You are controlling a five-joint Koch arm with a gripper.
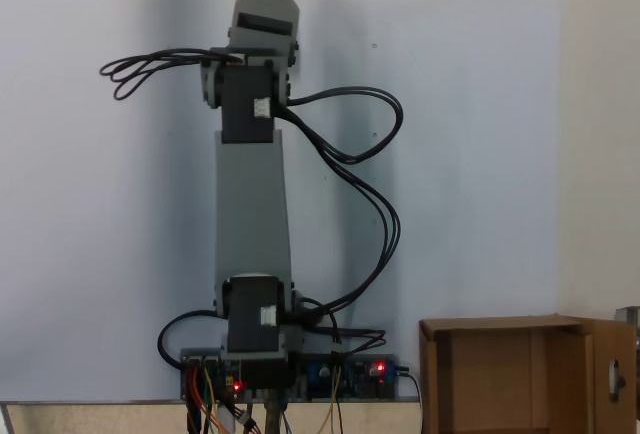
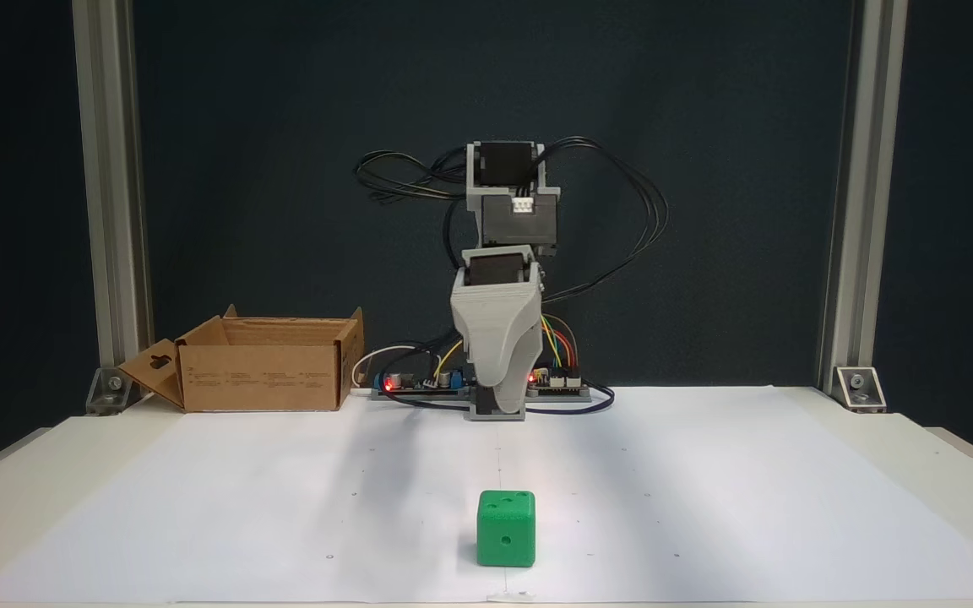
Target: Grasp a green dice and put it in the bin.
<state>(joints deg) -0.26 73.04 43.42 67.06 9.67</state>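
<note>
The dice (image 2: 506, 529) is showing smooth, slightly glossy green plastic. The bin (image 2: 263, 376) is looking like matt brown cardboard. White matt paper (image 2: 706, 473) is covering the desk (image 2: 972, 473). The arm's shell (image 2: 497, 325) is looking like matt grey printed plastic; the posts (image 2: 111, 186) are looking like brushed metal.

Green dice (image 2: 506, 529): bright green, faint dark pips, 3 on top face, 1 on front.
Bin (image 2: 263, 376): brown cardboard, small dark print on its front; same brown in a fixed view (image 1: 500, 379).
Arm (image 2: 499, 333): pale grey shells, black motor blocks, white connector spots; black cables looping off both sides.
Control boards (image 2: 554, 384): red lights glowing, with yellow, green, orange and white wires.
Paper sheet (image 2: 706, 498): white, sparse tiny dark dots.
Table (image 2: 959, 473): cream.
Backdrop: dark blue-black. Frame posts (image 2: 111, 211): silver-grey.
</note>
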